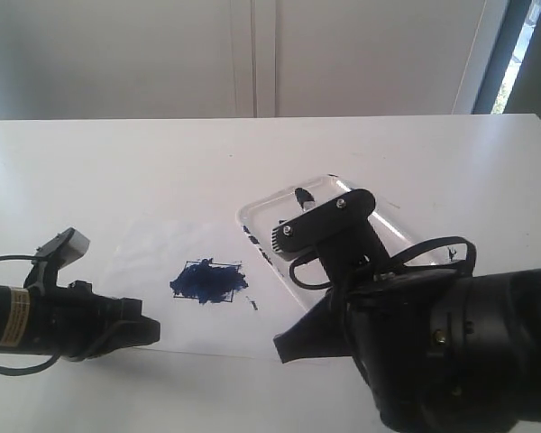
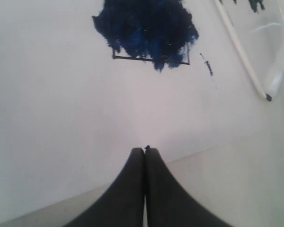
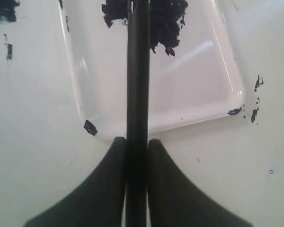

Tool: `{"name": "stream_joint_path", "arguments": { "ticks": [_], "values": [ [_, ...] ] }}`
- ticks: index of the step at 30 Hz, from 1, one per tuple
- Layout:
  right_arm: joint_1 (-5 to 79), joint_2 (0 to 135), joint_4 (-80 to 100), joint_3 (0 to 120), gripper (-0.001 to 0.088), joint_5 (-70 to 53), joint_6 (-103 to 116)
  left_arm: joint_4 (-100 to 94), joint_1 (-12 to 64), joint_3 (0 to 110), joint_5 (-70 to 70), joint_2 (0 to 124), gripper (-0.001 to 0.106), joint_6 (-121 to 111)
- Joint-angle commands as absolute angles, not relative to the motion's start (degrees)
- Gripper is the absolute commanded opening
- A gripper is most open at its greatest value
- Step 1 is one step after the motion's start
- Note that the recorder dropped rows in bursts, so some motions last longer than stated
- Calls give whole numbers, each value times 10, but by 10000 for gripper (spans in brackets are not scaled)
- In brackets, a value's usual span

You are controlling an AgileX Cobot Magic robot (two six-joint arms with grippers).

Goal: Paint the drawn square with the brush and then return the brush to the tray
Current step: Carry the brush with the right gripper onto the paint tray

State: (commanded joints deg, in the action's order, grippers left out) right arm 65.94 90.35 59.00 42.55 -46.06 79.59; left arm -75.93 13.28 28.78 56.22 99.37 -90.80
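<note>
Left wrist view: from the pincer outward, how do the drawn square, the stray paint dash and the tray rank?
1. Drawn square, straight ahead, smeared blue.
2. Stray paint dash, just beyond its corner.
3. Tray, farthest, toward the other arm.

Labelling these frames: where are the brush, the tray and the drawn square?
brush (image 3: 137,71), right wrist view, on its black handle.
tray (image 3: 199,90), right wrist view, on bare white floor.
drawn square (image 2: 149,28), left wrist view, on its blue-smeared inside.

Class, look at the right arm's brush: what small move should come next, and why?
Probably lower the brush into the tray and open the jaws: the drawn square is already smeared blue, and the right gripper holds the brush over the tray.
</note>
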Motion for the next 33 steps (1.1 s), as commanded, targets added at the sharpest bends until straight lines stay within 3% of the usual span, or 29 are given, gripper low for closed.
{"name": "stream_joint_path", "arguments": {
  "ticks": [11, 23, 26, 33],
  "values": [
    [598, 981, 608, 425, 0, -386, 798, -736, 133, 288, 599, 993, 0, -863],
    [594, 1001, 644, 425, 3, -388, 867, -746, 91, 288, 631, 993, 0, -839],
    [594, 1001, 661, 425, 87, -388, 878, -755, 70, 288, 653, 993, 0, -837],
    [594, 1001, 675, 425, 450, -387, 878, -785, 29, 287, 694, 985, 0, -819]
  ]
}}
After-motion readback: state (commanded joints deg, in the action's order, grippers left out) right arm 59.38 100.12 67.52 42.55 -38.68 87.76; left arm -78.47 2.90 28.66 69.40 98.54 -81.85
